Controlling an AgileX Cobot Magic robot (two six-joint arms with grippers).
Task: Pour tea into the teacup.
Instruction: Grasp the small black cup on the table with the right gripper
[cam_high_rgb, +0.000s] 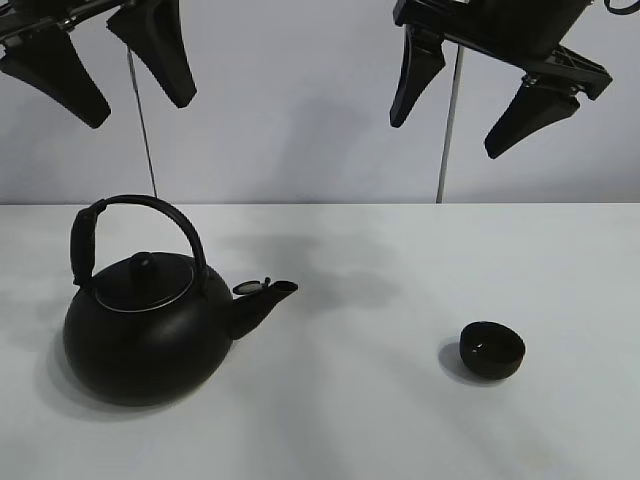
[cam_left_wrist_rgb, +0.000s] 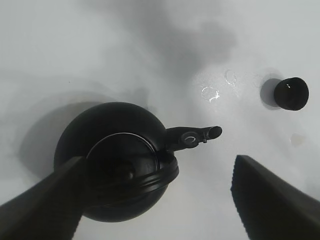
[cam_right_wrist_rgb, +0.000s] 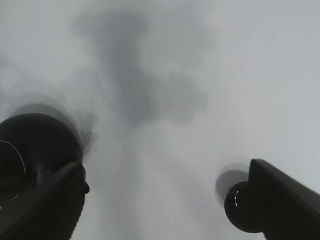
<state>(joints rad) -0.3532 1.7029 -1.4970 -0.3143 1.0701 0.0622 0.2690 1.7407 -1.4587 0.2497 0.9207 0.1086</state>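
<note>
Right hand (cam_high_rgb: 445, 136) and left hand (cam_high_rgb: 141, 110) released, empty, aloft; teacup (cam_high_rgb: 492, 350) on table (cam_high_rgb: 380, 430) well below the right.

obstacles: kettle (cam_high_rgb: 150, 330) left, teacup (cam_high_rgb: 492, 350) right | free: bare table (cam_high_rgb: 370, 390) between them, well apart

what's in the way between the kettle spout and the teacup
Nothing visible. Only bare table lies between the spout of the kettle and the teacup. The left gripper hangs open above the kettle, with nothing between them.
</note>
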